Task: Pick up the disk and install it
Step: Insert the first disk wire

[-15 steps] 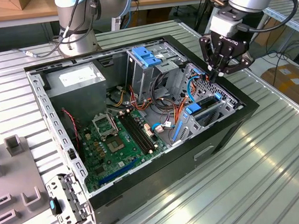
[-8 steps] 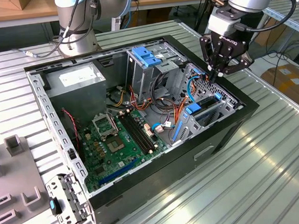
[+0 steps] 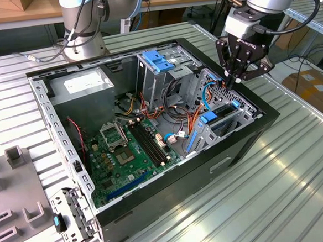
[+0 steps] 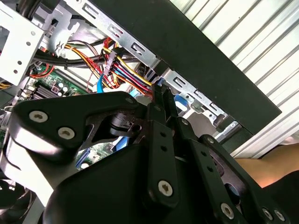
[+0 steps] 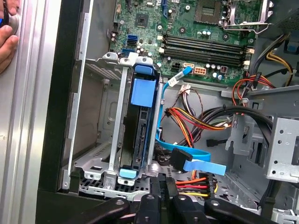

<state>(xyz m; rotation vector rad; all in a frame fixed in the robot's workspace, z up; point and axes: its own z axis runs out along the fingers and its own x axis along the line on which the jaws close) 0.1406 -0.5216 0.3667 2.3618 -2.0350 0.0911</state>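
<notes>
Gripper (image 3: 232,83) closed on something thin, at one o'clock of the seated disk (image 5: 140,135) in exterior view. Disk judged rigid, dense, shock-sensitive; grasp by blue rail.

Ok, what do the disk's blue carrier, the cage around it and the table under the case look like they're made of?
Disk's blue carrier: likely moulded plastic, with a smooth surface and an even bright blue colour. Cage: probably sheet steel, dull silver with punched holes and folded edges. Table: looks like aluminium, ribbed in long strips with a pale brushed sheen.
</notes>
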